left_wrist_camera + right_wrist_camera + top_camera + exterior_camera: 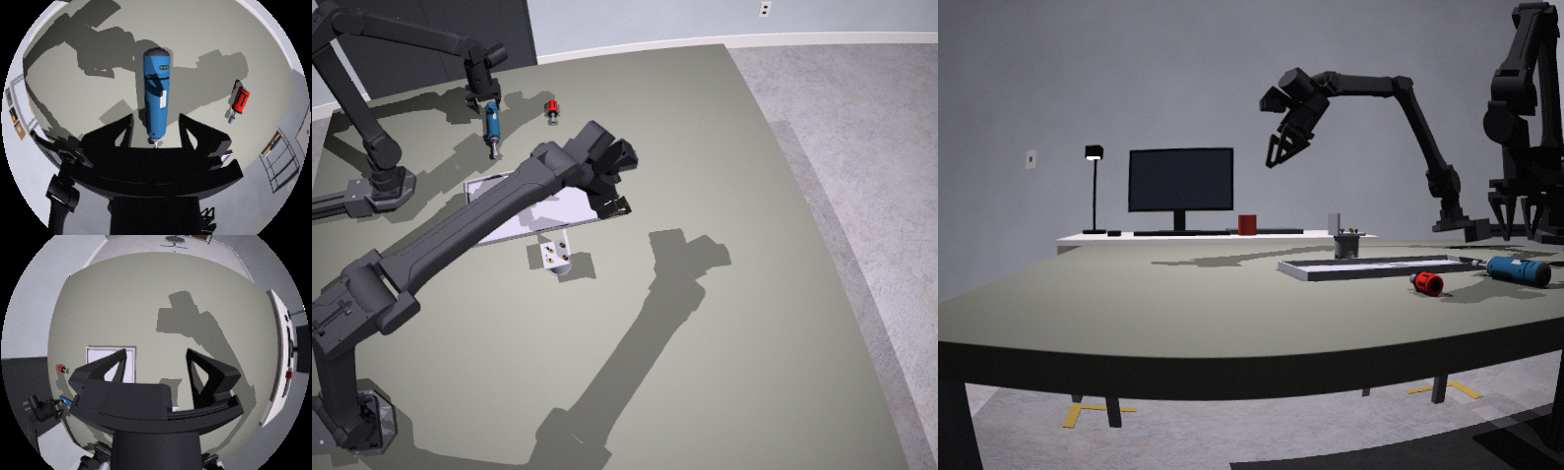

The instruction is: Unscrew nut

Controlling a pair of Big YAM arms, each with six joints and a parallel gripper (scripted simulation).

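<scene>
Centrally, the unfixed joint module (pixel 560 270) (pixel 1345 247) stands under its bracket (pixel 557 262) (pixel 1334 223); off-axis driver pressure could tip it, and misreading nut height could loosen the wrong nut. From it, top view: tray (pixel 534 233) (pixel 1343 274) (pixel 111 348), 12 o'clock; spread, unloaded right gripper (pixel 615 207) (pixel 1286 157) (pixel 156 351), 2; spread, unloaded left gripper (pixel 487 107) (pixel 1520 237) (pixel 157 116) over electric nut driver (pixel 492 121) (pixel 1515 269) (pixel 157 99) (pixel 65 400), 11. Count: one module, one bracket, four brass-coloured fasteners, one tray, two grippers, one driver, one red tool (pixel 552 106) (pixel 1427 283) (pixel 241 101) (pixel 60 367).

Arms (pixel 473 217) (pixel 1365 85): matte charcoal | joints: rounded | fingers: black (triangular cut-outs)
</scene>
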